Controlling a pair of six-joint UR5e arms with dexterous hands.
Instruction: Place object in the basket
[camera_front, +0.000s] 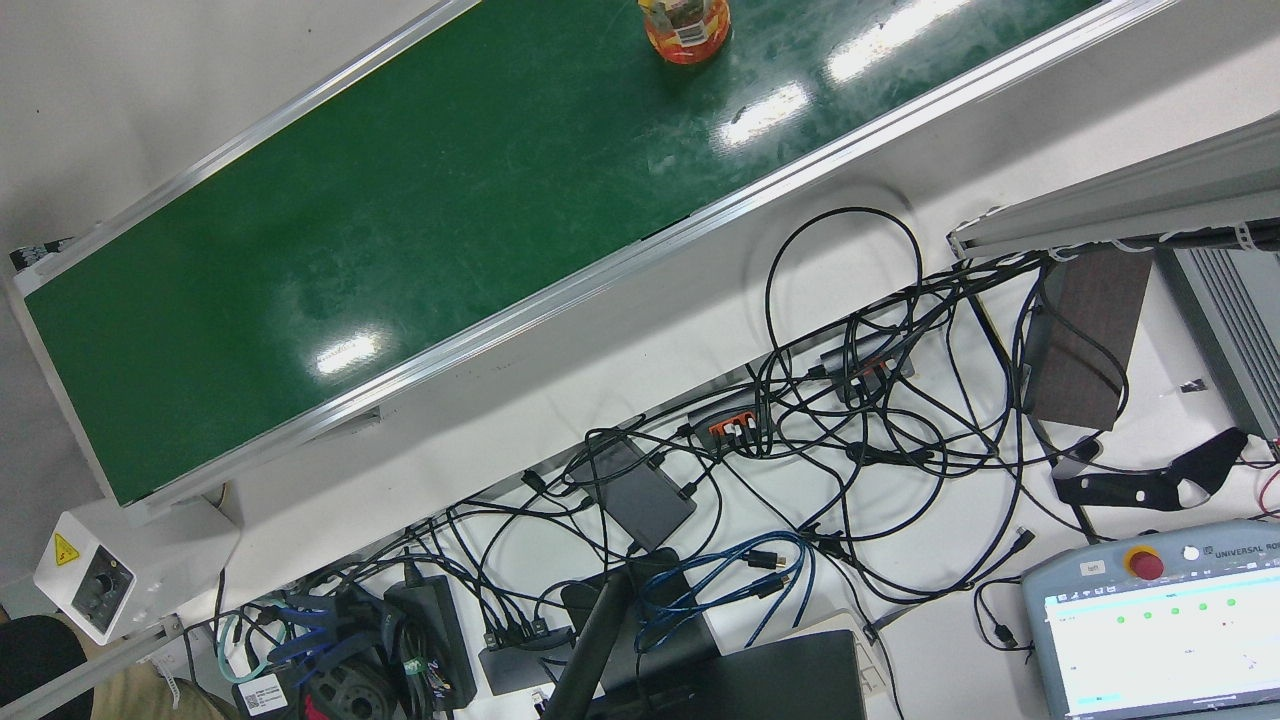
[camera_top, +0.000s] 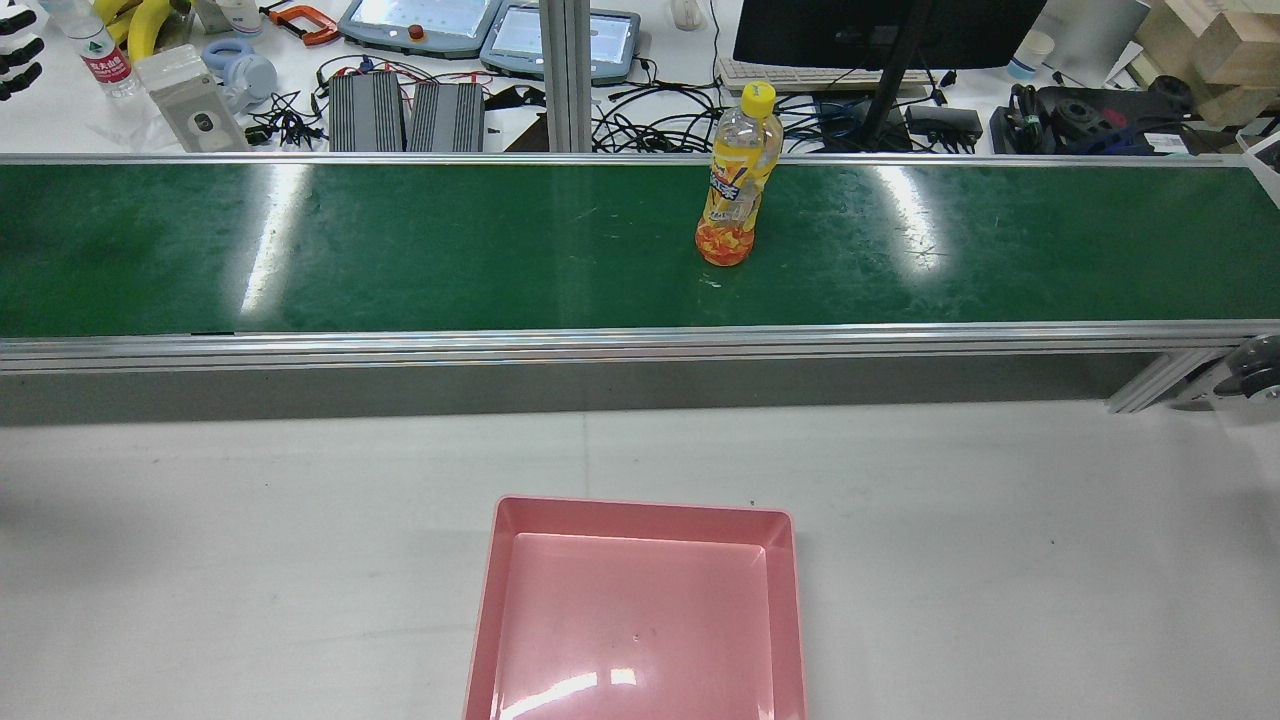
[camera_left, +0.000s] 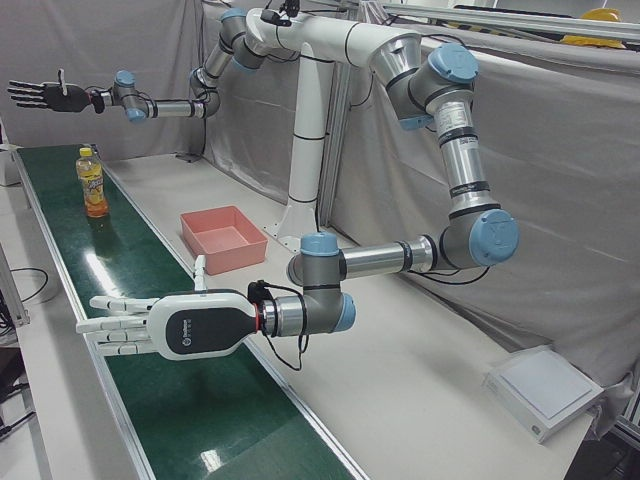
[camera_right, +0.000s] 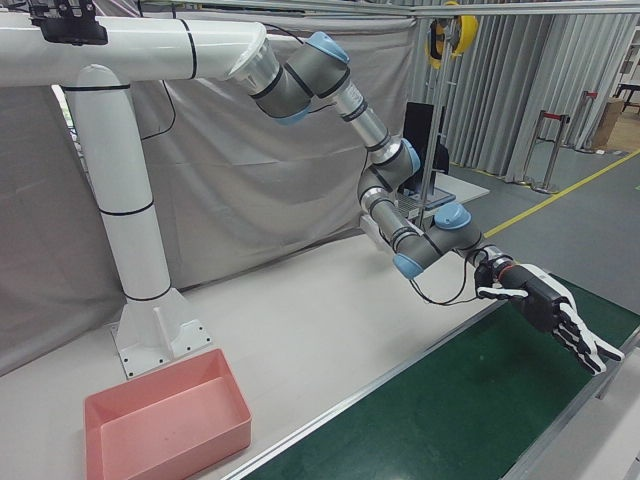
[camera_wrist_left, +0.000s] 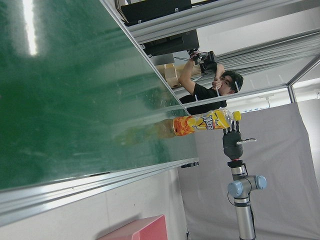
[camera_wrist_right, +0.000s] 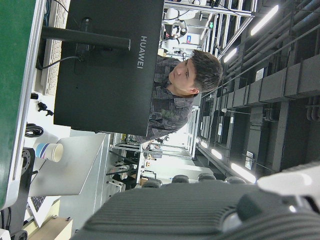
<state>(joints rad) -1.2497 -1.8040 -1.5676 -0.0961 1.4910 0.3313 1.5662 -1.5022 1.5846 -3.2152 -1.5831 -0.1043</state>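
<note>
An orange drink bottle with a yellow cap stands upright on the green conveyor belt, a little right of centre; it also shows as bottle, bottle and bottle. The pink basket sits empty on the white table on the robot's side of the belt, seen too as basket and basket. My white left hand hovers flat and open over the near end of the belt, far from the bottle. My black right hand is open in the air beyond the bottle, also visible as right hand and right hand.
Behind the belt lie tangled cables, teach pendants, a monitor and water bottles. A person stands past the belt's far end; another person is behind the monitor. The white pedestal rises by the basket.
</note>
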